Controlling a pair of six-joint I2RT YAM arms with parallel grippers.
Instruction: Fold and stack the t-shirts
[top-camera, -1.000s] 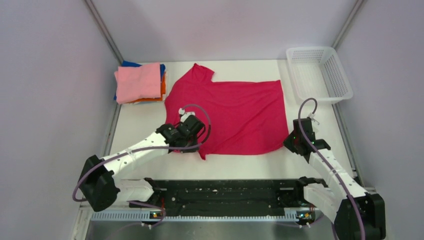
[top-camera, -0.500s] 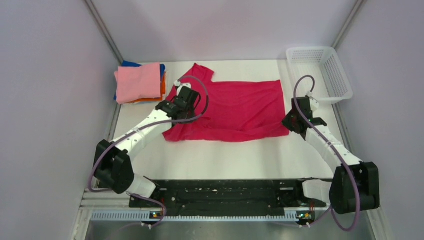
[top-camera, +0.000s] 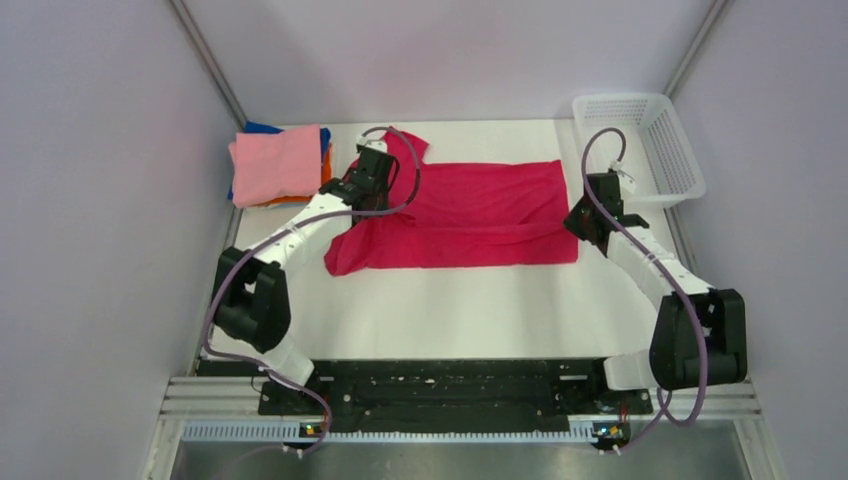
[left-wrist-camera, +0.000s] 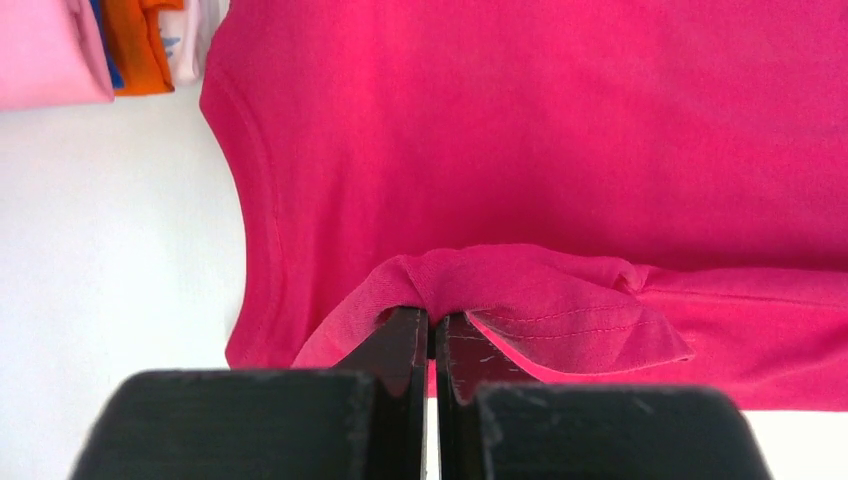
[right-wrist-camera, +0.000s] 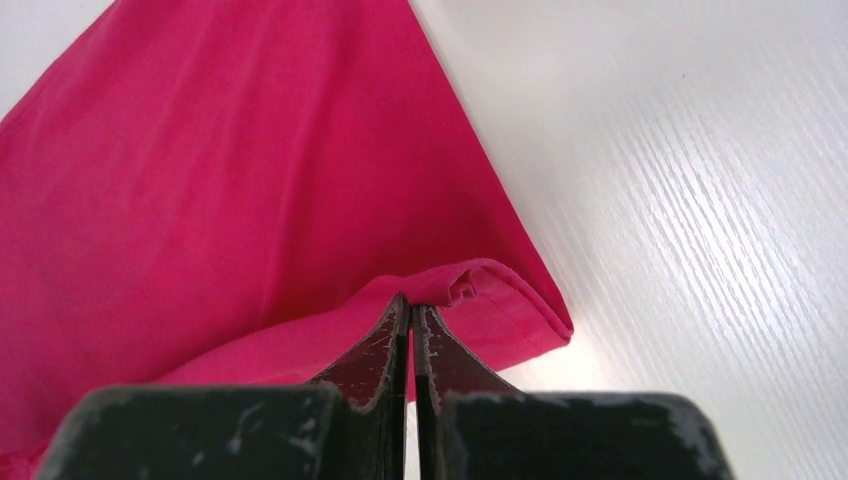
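Pinches a bunched fold of the red shirt (top-camera: 470, 215) in the left end effector (left-wrist-camera: 432, 318), clamped tight; grips the opposite hem corner in the right end effector (right-wrist-camera: 410, 300), likewise clamped. Lies partly folded on the worktop (top-camera: 450, 310), near the stack (top-camera: 278, 165).

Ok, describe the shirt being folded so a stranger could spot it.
On the white table, look between the folded stack at far left and the mesh basket at far right. The crimson t-shirt lies there, its edge pinched by the left pincer and right pincer; it alone is spread out, not stacked.
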